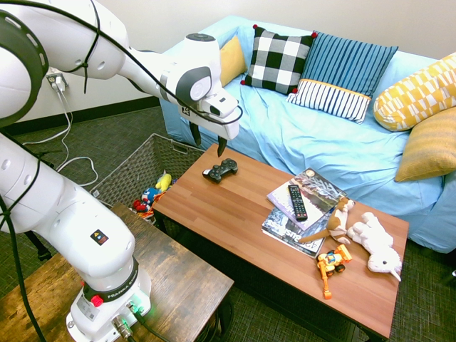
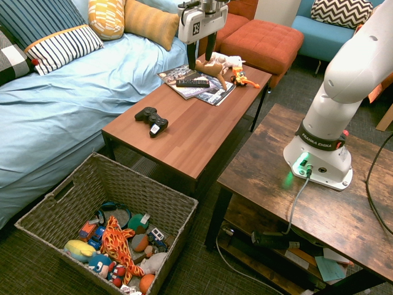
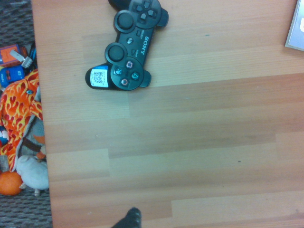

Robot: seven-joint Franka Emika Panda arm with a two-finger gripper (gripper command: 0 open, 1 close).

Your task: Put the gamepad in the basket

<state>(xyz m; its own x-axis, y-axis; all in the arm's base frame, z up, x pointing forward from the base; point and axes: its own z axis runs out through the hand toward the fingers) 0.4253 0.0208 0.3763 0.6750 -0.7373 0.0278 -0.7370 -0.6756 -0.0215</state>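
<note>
We see the fingers (image 1: 221,145) spread apart, with nothing between them, above the wooden worktop (image 1: 249,222). The black Sony gamepad (image 3: 129,47) lies on this worktop, below the fingers. The woven basket (image 2: 178,212) stands lower than the fingers, beside the worktop, and holds toys (image 2: 116,243).

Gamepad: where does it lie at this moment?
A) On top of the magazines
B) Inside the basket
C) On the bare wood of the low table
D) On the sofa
C: the gamepad rests directly on the tabletop, apart from the magazines and outside the basket.
</note>
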